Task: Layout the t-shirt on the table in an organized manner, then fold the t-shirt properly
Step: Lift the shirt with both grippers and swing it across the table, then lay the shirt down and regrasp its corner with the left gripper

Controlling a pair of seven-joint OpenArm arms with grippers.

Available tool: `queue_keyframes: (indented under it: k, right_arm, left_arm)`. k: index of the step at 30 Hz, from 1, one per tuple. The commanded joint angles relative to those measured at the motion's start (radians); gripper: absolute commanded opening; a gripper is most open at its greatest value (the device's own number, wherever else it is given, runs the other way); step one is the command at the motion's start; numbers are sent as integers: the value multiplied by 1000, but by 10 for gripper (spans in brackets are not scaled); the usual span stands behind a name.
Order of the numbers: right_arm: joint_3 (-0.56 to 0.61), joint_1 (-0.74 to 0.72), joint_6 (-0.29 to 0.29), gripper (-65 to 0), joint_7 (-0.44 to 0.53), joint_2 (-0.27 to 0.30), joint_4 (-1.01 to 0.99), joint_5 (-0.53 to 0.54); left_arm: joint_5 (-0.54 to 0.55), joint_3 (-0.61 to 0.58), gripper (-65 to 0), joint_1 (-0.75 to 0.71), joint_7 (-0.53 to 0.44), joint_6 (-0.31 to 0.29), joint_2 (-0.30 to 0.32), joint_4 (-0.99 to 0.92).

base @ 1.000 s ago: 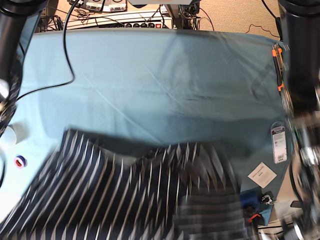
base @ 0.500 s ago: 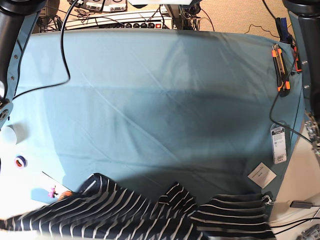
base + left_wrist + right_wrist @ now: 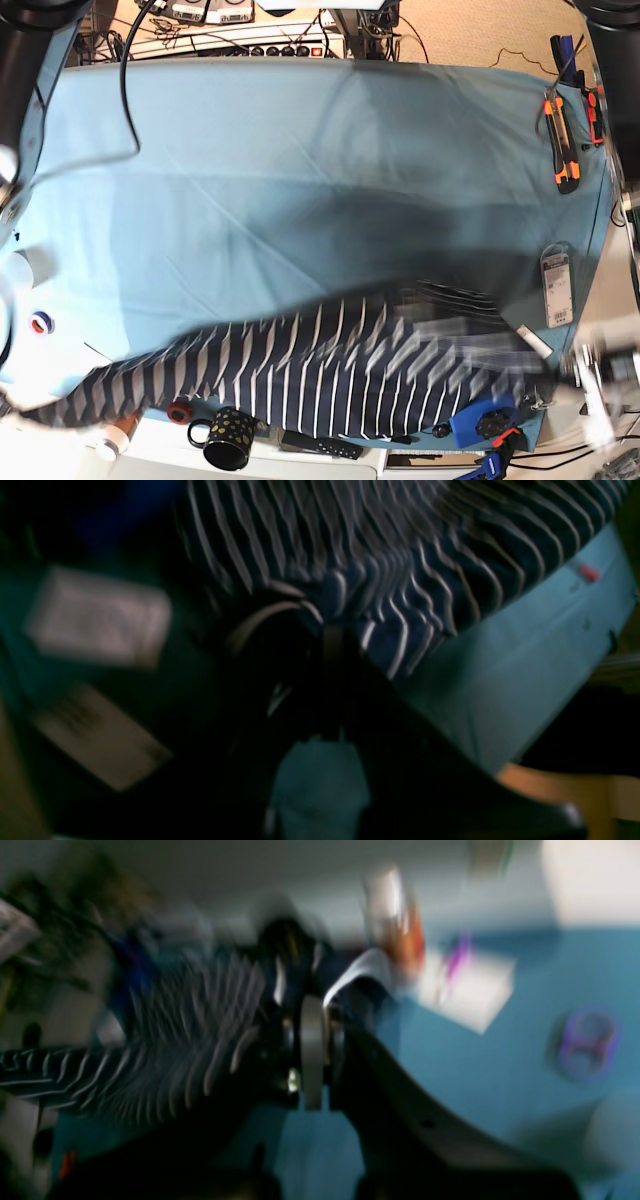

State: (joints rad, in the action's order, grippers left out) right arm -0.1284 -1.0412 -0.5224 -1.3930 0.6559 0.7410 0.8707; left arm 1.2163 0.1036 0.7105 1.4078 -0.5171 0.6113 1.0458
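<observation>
The t-shirt (image 3: 300, 370) hangs stretched as a blurred striped band across the six o'clock edge of the teal surface (image 3: 300, 170), from seven to five o'clock. The left end effector (image 3: 332, 630) is clamped on bunched striped fabric; the right end effector (image 3: 312, 1005) is likewise closed on a shirt edge. A black mug (image 3: 228, 438) sits below the band.

Beyond the desk's far edge lies a tan floor (image 3: 470, 30) strewn with dark cables (image 3: 400, 40), beside a white power strip (image 3: 240, 45) running along that edge. Below the near edge stands a black mug with pale dots (image 3: 228, 438), next to what may be a remote control (image 3: 320, 446), too blurred to be sure. Light is even and bright overhead.
</observation>
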Motion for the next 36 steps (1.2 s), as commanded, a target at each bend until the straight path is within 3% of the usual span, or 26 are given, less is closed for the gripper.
queue_keyframes:
  k: [1, 8, 14, 23, 27, 29, 32, 36]
  right_arm:
    - [-4, -10, -21, -650, 13, 21, 19, 56]
    - [-29, 226, -68, -650, -3, 43, 45, 171]
    - [-198, 443, -95, -650, -3, 42, 143, 293]
    - [-552, 734, -105, -650, -3, 40, 491, 361]
    - [-664, 822, -140, -650, -3, 40, 684, 399]
    - [-695, 844, -154, -650, -3, 40, 752, 391]
    - [-692, 847, -158, -650, -3, 36, 765, 268]
    - [-632, 847, -145, -650, -3, 8, 718, 142]
  left_arm:
    - [41, 6, -650, 7, -12, -4, 15, 16]
    - [79, 6, -650, -211, -12, -8, 15, 53]
    - [78, 60, -650, -414, -12, -27, 11, 180]
    - [80, 415, -650, -753, -12, -30, -8, 492]
    - [166, 573, -650, -881, -12, -63, -26, 690]
    - [194, 631, -650, -911, -12, -86, -35, 796]
    - [175, 652, -650, -912, -48, -113, -35, 903]
    - [22, 609, -650, -881, -185, -108, -65, 901]
